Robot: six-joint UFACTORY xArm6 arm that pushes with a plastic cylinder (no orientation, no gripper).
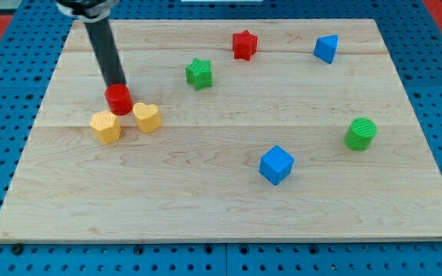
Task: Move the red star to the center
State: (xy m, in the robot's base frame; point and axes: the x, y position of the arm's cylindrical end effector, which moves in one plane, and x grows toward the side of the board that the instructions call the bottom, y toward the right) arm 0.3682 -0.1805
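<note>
- My tip [118,84] sits at the view's upper left of the wooden board [229,207], its very end hidden against the top of the red cylinder [118,99], so the two look to be touching
- I carry no claw: the arm ends in a plain dark rod, so there is nothing to open, close or hold
- The red star [244,44] lies near the view's top edge of the board, a little right of the middle, well apart from my tip
- The green star [199,73] lies down and to the view's left of the red star, near it but not touching, between it and my tip
- Just below the red cylinder sit two yellow blocks: the yellow hexagon block [106,126] to the view's left and the yellow heart [146,117] to the view's right, both close beside the cylinder; whether they touch it I cannot tell
- The small blue block [325,48], of a shape I cannot make out, lies to the view's right of the red star, near the top edge
- The blue cube [275,165] lies right of the board's middle, towards the view's bottom
- The green cylinder [361,133] stands at the view's right, up and to the right of the blue cube
</note>
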